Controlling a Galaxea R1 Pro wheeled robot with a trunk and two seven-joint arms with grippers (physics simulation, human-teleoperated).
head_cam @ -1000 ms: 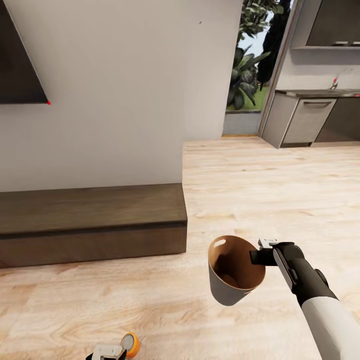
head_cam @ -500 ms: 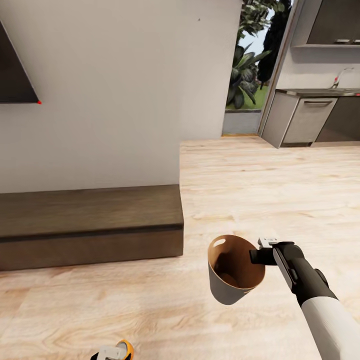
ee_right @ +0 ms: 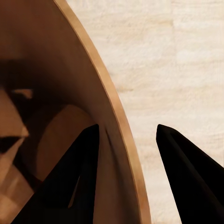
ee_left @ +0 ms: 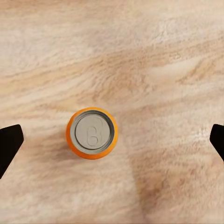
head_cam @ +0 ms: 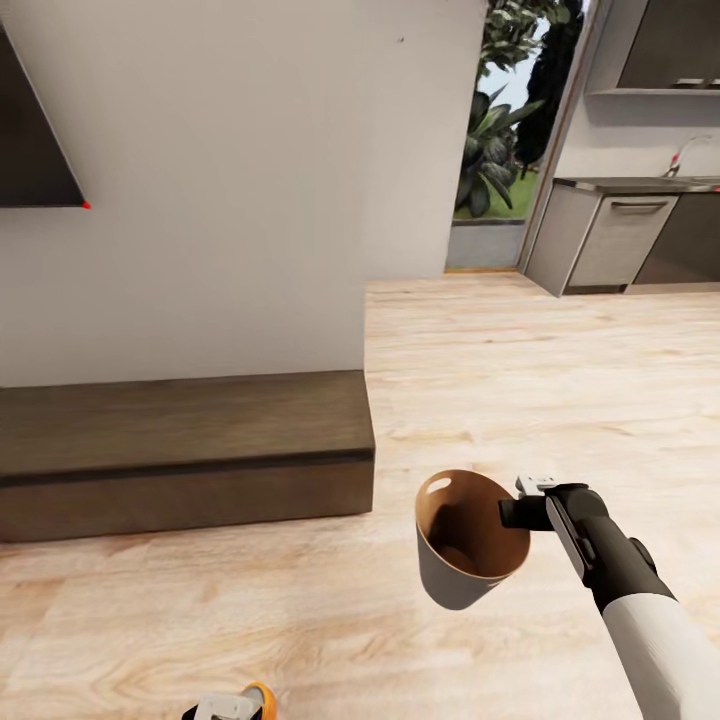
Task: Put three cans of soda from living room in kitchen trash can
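Your right gripper (head_cam: 522,505) holds the trash can (head_cam: 468,545) by its rim, one finger inside the copper-brown wall and one outside, so the bucket hangs upright above the wood floor (head_cam: 520,380) with its mouth open to the top; this way a can may be dropped in from above, I think. In the right wrist view the rim (ee_right: 112,107) passes between the two dark fingers (ee_right: 186,177), closed on it. Your left gripper (ee_left: 112,140) is spread wide, the fingertips far at both sides; between them, lower down, an orange soda can (ee_left: 91,133) stands upright on the floor, its silver top (ee_left: 93,134) facing the camera; no finger touches it. In the head view this can (head_cam: 262,697) shows at the low edge, beside the gripper, well apart from the bucket. The dark wood bench (head_cam: 180,450) lies along the white wall (head_cam: 240,180); the kitchen cabinets (head_cam: 610,240) are far behind. I judge you are lining up to descend and close on the can.
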